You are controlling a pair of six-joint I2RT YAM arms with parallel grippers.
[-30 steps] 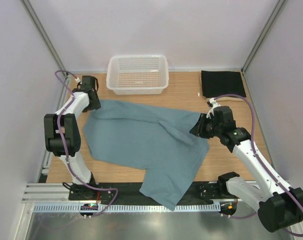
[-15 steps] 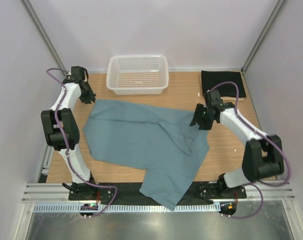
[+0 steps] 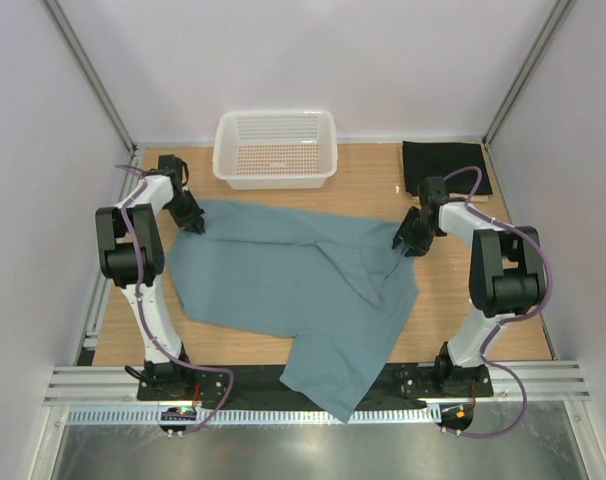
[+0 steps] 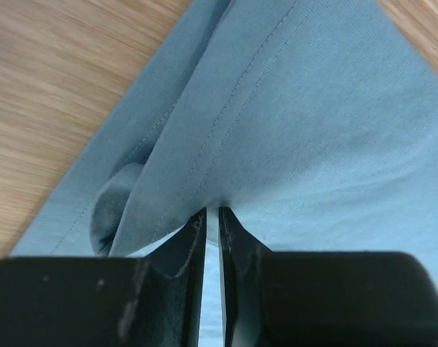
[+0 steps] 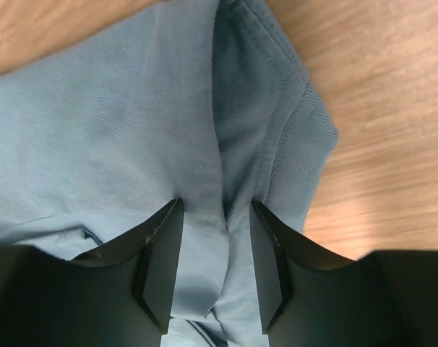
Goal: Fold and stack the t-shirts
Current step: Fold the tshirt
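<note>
The large teal-blue t-shirt (image 3: 283, 280) lies spread on the wooden table, its lower part hanging over the near edge. My left gripper (image 3: 193, 222) is at its far left corner, shut on a thin fold of the cloth (image 4: 313, 108), with the jaws almost touching (image 4: 212, 213). My right gripper (image 3: 408, 243) is at the shirt's right edge, open, its jaws straddling a bunched ridge of cloth (image 5: 96, 108) by a stitched hem (image 5: 215, 210). The black t-shirt (image 3: 445, 167) lies folded at the far right corner. The cream-beige shirt is just visible under the black one.
A white plastic mesh basket (image 3: 275, 150) stands at the far middle edge, just beyond the teal shirt. Bare wood (image 3: 463, 290) shows to the right of the shirt. Frame posts stand at both far corners.
My left gripper swung out to the far left corner, then came back onto the shirt's corner. My right arm drew back and its gripper shifted slightly up-right along the shirt's right edge.
</note>
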